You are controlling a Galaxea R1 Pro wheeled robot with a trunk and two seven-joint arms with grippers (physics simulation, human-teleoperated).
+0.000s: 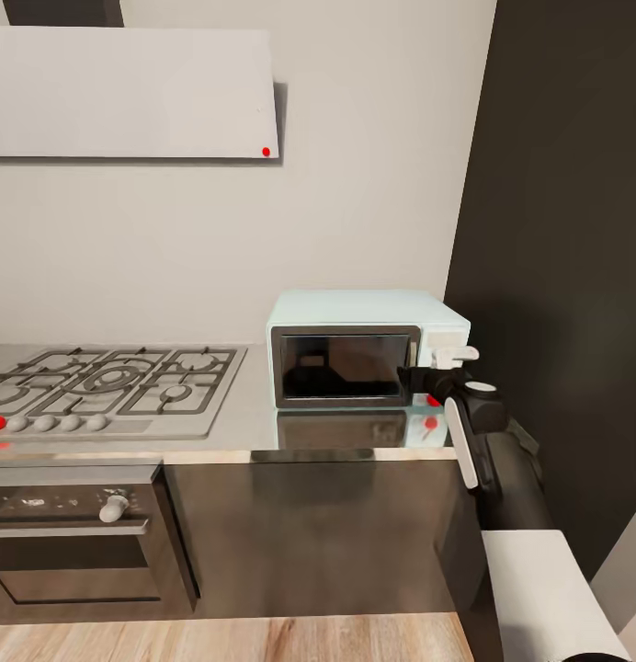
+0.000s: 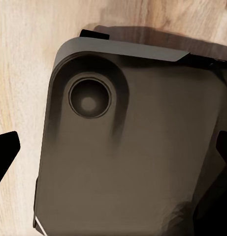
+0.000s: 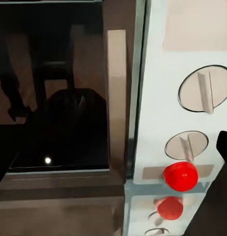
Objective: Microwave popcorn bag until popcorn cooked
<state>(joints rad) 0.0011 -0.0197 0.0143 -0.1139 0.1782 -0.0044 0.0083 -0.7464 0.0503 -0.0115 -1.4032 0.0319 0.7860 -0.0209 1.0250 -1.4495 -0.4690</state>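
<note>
My right end effector (image 1: 426,372) at microwave (image 1: 364,348) panel, grip state unclear. Door shut. Judge: centre on red button (image 3: 180,176), push straight, gently.

The right arm reaches forward toward eleven o'clock, its end effector (image 1: 426,379) held level; whether the fingers are parted cannot be told.

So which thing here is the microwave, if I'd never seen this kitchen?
Find the long grey countertop with the gas hob set in its left part. At the counter's right end, by the dark wall, sits the microwave, with the robot's right hand at its control panel. It is the small mint-blue box with a dark glass door, unlike the steel oven below the hob.
</note>
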